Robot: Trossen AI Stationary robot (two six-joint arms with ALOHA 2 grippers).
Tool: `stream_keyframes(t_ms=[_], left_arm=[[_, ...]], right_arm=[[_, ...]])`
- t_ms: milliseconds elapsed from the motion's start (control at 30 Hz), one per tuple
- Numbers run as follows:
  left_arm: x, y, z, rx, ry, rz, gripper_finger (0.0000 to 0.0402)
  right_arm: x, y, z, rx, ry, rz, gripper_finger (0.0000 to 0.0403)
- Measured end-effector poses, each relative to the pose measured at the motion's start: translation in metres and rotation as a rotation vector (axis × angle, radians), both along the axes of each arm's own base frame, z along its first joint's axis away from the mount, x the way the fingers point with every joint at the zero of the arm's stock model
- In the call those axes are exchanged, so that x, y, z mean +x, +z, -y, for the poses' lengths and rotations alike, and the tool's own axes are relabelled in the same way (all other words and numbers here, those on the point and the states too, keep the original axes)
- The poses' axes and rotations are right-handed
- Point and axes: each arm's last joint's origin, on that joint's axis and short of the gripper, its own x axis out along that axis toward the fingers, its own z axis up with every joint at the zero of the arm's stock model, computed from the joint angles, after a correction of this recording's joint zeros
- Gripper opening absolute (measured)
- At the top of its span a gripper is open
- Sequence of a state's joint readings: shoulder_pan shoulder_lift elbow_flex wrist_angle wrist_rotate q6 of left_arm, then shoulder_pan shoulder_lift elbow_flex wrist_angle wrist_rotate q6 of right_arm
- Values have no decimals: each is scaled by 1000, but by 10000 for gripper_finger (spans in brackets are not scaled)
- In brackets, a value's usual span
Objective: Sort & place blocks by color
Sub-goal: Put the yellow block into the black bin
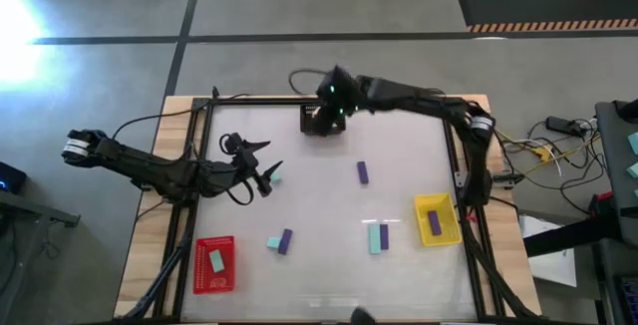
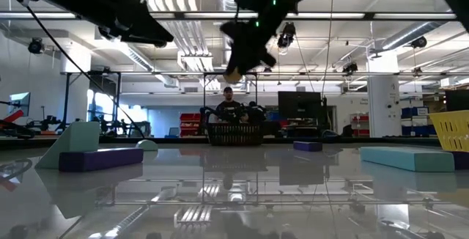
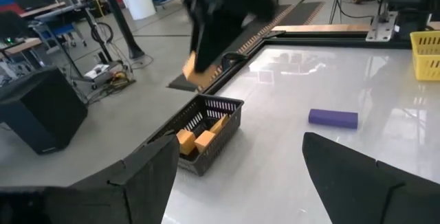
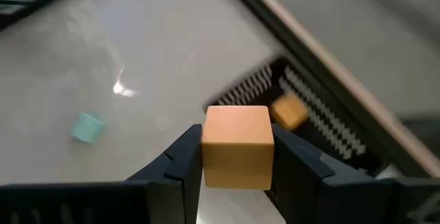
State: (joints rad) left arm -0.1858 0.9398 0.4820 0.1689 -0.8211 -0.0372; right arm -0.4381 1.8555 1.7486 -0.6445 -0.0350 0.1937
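Above the black slotted basket, the right gripper squeezes a small orange cube block between its fingers. The left gripper hangs wide open, holding nothing.

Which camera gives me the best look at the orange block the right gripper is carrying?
The right wrist view: the orange block sits large at the centre of the frame, clamped between the right gripper fingers. Left wrist shows it blurred above the black tray; low view, a small silhouette; high view hides it.
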Motion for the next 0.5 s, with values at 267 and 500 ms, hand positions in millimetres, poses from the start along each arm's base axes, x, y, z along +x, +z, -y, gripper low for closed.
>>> stream_keyframes(t_ms=[267, 500], left_arm=[[2, -3, 0, -1, 3, -16, 290], [4, -5, 0, 0, 4, -27, 290]], right_arm=[[2, -46, 66, 190, -162, -187, 125], [12, -67, 90, 279, -303, -197, 125]])
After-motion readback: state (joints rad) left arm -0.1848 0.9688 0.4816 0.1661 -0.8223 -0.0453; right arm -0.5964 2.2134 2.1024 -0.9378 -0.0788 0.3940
